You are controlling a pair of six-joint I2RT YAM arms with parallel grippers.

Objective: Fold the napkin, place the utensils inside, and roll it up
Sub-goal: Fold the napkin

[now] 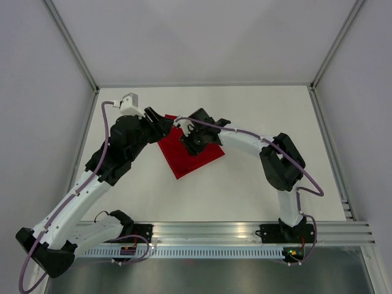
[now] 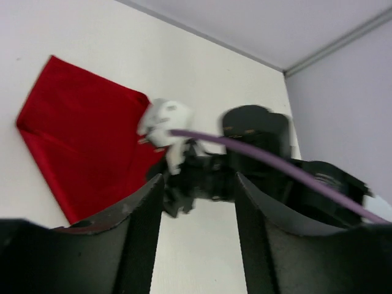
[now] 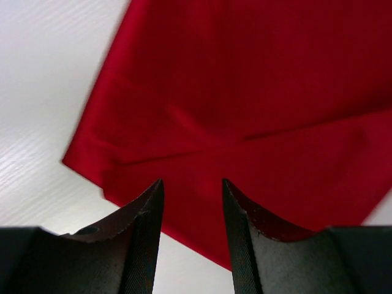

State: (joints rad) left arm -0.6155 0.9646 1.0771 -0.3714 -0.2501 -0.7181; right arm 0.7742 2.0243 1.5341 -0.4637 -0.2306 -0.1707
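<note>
The left arm (image 1: 79,196) is running from its base out to a low elbow at the near left, then angling up and inward, with its wrist bending toward the middle. The left end effector (image 1: 166,124) is pointing to the right, and its fingers (image 2: 138,239) are standing well apart with nothing between them. The right arm (image 1: 245,142) is rising from its base to a sharply bent elbow on the right and stretching leftward in a long arc. The right end effector (image 1: 191,139) is tilting downward just beside the left one, its fingers (image 3: 144,239) parting around an empty gap.
</note>
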